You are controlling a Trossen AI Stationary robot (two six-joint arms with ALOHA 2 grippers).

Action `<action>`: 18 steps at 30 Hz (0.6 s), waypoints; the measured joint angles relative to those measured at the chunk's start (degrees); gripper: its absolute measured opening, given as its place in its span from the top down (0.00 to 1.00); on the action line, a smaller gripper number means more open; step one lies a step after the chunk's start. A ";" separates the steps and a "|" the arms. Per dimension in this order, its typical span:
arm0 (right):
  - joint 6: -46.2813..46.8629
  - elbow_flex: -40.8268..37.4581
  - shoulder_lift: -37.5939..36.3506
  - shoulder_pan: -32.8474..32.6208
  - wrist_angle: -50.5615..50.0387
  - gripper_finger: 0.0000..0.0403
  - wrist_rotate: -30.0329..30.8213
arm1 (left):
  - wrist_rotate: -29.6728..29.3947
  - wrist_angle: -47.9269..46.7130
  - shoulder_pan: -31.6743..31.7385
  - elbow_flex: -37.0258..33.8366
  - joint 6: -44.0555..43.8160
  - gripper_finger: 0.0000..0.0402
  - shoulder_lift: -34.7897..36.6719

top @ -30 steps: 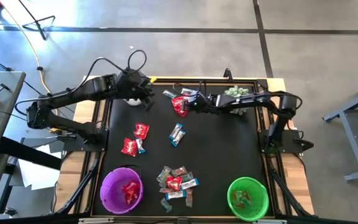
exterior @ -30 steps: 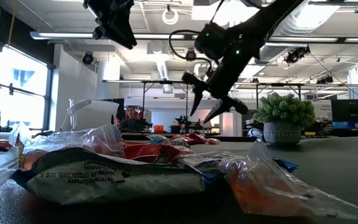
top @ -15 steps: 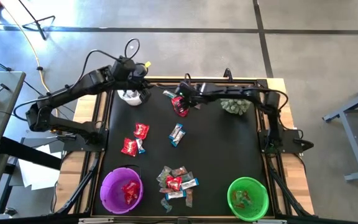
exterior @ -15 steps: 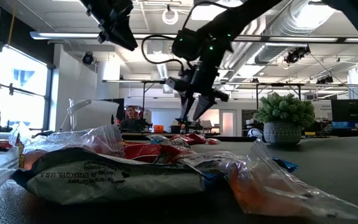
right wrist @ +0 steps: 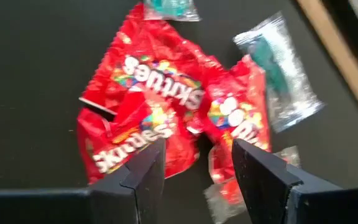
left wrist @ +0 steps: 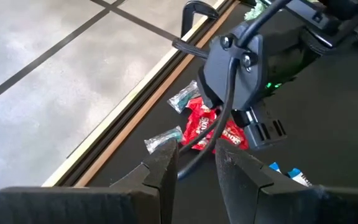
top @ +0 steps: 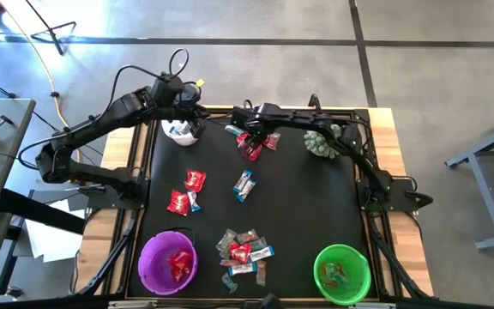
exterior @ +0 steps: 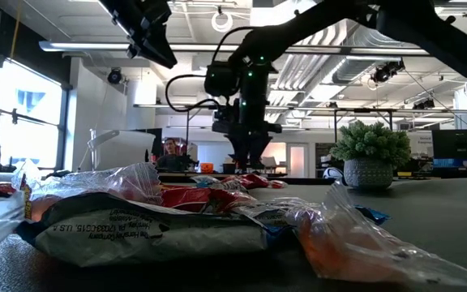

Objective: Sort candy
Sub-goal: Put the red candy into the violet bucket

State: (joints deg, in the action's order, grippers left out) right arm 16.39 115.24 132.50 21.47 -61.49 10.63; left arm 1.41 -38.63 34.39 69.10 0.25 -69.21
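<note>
Hovering over the red packets (right wrist: 160, 118), the right gripper (right wrist: 194, 168) stood with fingers wide — holding nothing; left gripper (left wrist: 194, 165) narrow, empty.

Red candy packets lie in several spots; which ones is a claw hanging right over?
The red packets at the mat's far edge, under the right gripper; the other red ones lie nearer the bowls.

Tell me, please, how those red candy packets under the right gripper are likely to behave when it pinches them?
The red packets look crumpled and glossy, so they will probably flex and may slip between the fingers. They overlap, so the open right gripper above them might lift more than one. They look thin and flat, so likely light and not apt to roll.
</note>
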 joint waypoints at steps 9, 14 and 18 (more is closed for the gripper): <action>-4.82 2.01 0.88 1.49 -2.94 0.55 2.62 | -0.07 1.42 0.59 0.00 -1.71 0.77 0.00; -4.86 1.99 2.18 3.47 -1.65 0.55 -0.06 | -0.17 3.86 0.59 -0.02 -2.62 0.77 0.00; -3.93 2.01 2.43 5.08 -0.88 0.55 -2.41 | -0.15 6.54 0.58 -0.02 -2.60 0.77 0.00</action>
State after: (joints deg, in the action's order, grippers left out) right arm 12.46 117.25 134.93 26.55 -62.38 8.23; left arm 1.26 -32.09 34.97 69.08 -2.35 -69.21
